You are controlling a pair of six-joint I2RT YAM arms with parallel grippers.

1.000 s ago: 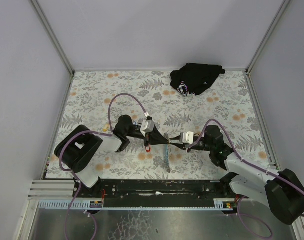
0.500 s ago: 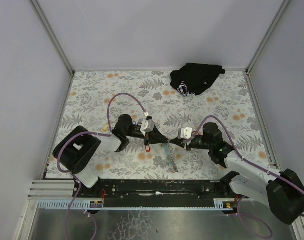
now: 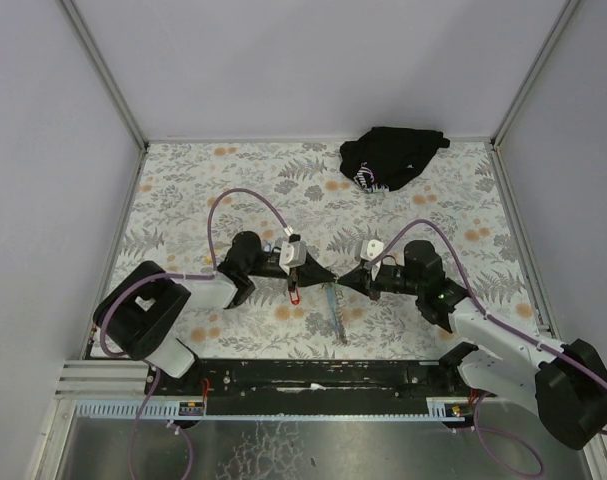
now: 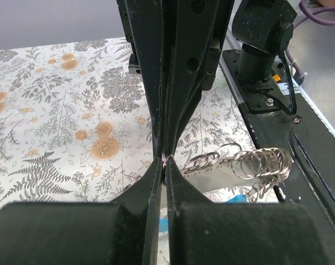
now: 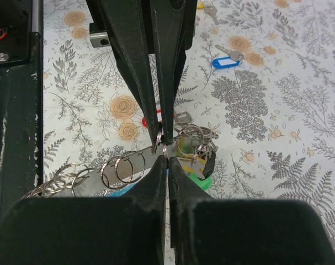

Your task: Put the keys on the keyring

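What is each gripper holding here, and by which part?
Both are shut on the keyring: the left gripper and right gripper pinch its thin wire rim from opposite sides, tips nearly meeting.

I'm getting soft, even light from overhead, throwing only faint shadows. Both wrist cameras are blurring their own near fingers (image 4: 73, 232), and the keyring (image 4: 264, 164) is glinting.

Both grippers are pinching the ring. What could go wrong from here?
1. The left gripper and right gripper pinch the keyring tip to tip. A small misaligned pull could let it slip or knock the fingers together.
2. The chain of rings trails off to one side and may snag or twist the hold.
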